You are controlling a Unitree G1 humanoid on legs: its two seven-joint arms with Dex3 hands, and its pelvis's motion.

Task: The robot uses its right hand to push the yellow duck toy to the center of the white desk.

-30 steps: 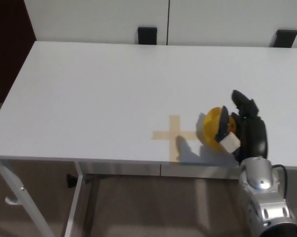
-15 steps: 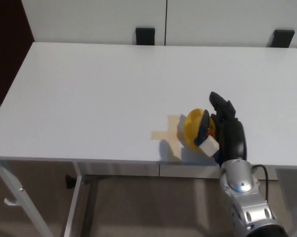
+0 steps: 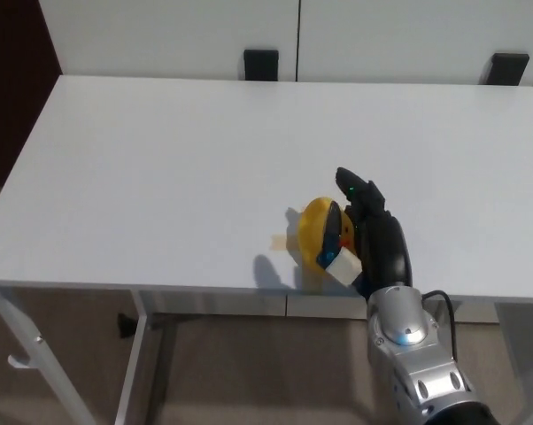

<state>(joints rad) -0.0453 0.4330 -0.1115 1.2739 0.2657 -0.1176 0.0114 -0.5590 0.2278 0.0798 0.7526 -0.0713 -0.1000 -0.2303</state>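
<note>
Since a second ago, duck and hand have slid left together along the near part of the counter; the tan tape cross that lay clear to the duck's left is now almost fully under it.

Head view, the only one. Yellow duck toy sits near the counter's near edge, roughly midway across its width, on top of the tape cross, of which only a short tan stub shows at the duck's left. My right hand is against the duck's right side, thumb across its front, fingers stretched out toward the far side, not wrapped around anything: released, holding nothing, a push contact only. A pale block shows at the duck's near right, touching my palm; can't tell what it is. Left hand not in view.

Step in hand, as I judge it: late in the push. If the cross marks the target, the duck is about there.

Next move calls for little more leftward travel, if any. Check the duck is settled on the mark, then ease my hand off to the right without dragging or tipping it. Risk: the rounded body rolling onward once released.
</note>
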